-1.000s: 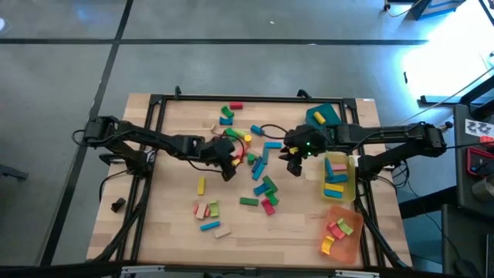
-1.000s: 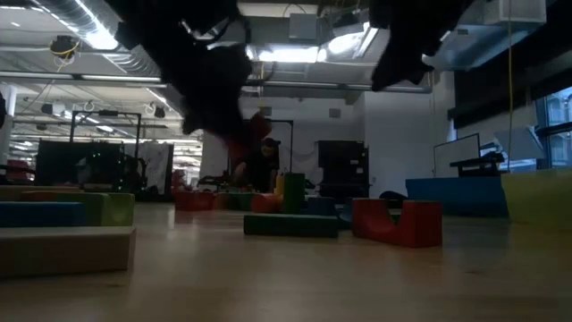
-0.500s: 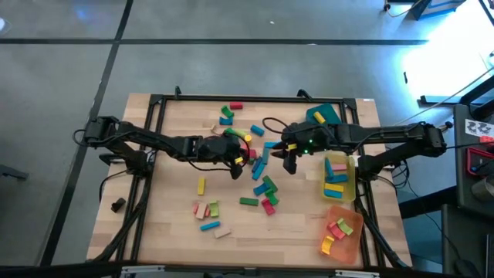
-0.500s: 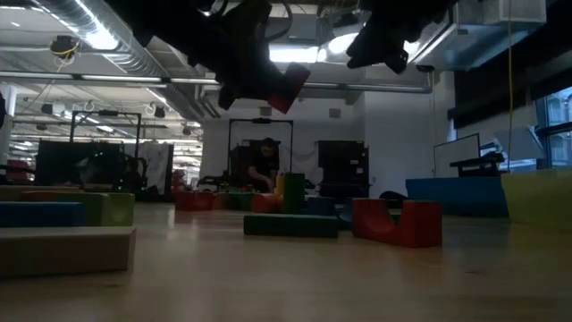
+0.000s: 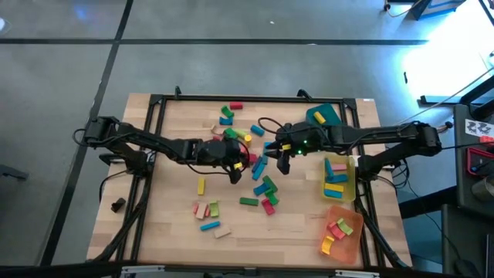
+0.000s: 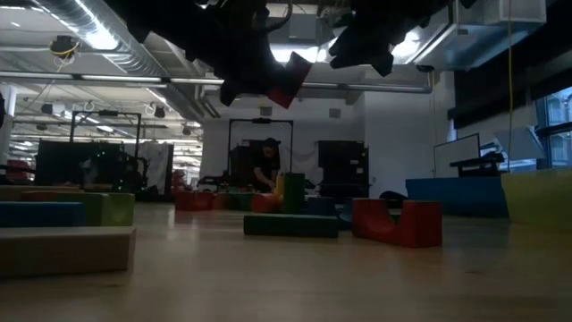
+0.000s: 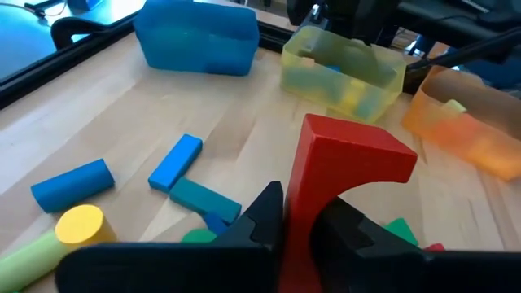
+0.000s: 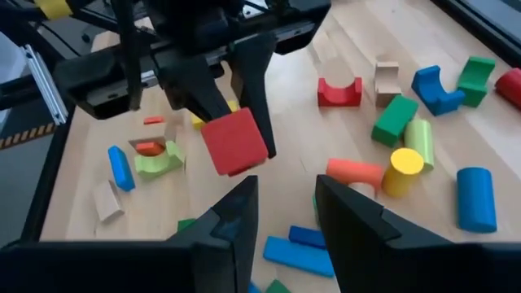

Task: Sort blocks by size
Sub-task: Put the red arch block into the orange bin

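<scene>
Many coloured wooden blocks (image 5: 261, 182) lie scattered over the middle of the wooden table (image 5: 170, 224). My left gripper (image 5: 236, 164) hangs above them at the centre, shut on a red block (image 7: 346, 163) with a notch cut into one side. My right gripper (image 5: 281, 160) hovers just to its right, open with nothing between its fingers (image 8: 236, 220), and it faces the red block (image 8: 236, 142). In the low view the red block (image 6: 290, 85) hangs high above the table. My left gripper pinches the red block's lower part (image 7: 303, 228) between its two fingers, which lie on two opposite faces. The fingers come from the table's left, slanting a little downward. The block is lifted clear of the table and stands out past the fingertips.
Three trays stand along the right side: a teal one (image 5: 324, 116) at the back, a yellow one (image 5: 337, 179) holding several blocks, and an orange one (image 5: 342, 235) near the front with several more. A small group of blocks (image 5: 208, 212) lies front left. Cables cross the centre.
My left gripper has risen with the red block and tipped its fingers up, so the block now hangs well clear of the table. My right gripper has moved toward the table's left, nearer the red block, and has tipped up too.
</scene>
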`<state>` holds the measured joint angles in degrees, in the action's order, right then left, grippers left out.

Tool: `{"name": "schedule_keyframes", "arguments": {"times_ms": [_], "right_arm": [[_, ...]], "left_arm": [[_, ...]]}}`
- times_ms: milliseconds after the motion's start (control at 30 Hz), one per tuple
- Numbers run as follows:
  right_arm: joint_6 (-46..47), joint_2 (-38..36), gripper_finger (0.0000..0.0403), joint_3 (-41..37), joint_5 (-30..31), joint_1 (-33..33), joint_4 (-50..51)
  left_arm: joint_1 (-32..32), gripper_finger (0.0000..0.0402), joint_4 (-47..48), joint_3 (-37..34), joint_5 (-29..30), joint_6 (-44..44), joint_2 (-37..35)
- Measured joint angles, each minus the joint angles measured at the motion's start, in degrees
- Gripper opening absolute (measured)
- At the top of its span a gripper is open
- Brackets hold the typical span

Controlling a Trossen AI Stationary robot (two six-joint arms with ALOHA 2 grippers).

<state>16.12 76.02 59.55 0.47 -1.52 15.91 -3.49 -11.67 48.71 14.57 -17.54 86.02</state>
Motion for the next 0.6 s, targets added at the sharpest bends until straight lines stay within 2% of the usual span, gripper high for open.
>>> {"name": "schedule_keyframes", "arguments": {"times_ms": [200, 333, 433, 600], "right_arm": [[0.1, 0.1, 0.0127, 0.0, 2.5, 0.0, 0.1], [0.1, 0.1, 0.0131, 0.0, 1.0, 0.0, 0.1], [0.1, 0.7, 0.0153, 0.0, -1.3, 0.0, 0.0], [-0.1, 2.8, 0.0199, 0.0, -1.6, 0.0, -1.5]], "left_arm": [[0.0, 0.003, 0.5, 0.0, 0.0, -0.3, 0.0], [0.0, 0.0027, 0.5, 0.0, 0.0, -0.3, 0.0], [0.0, 0.0033, 0.4, 0.0, 0.0, -0.4, 0.0], [0.0, 0.0031, -0.3, 0.0, 0.0, -1.2, 0.0]]}}
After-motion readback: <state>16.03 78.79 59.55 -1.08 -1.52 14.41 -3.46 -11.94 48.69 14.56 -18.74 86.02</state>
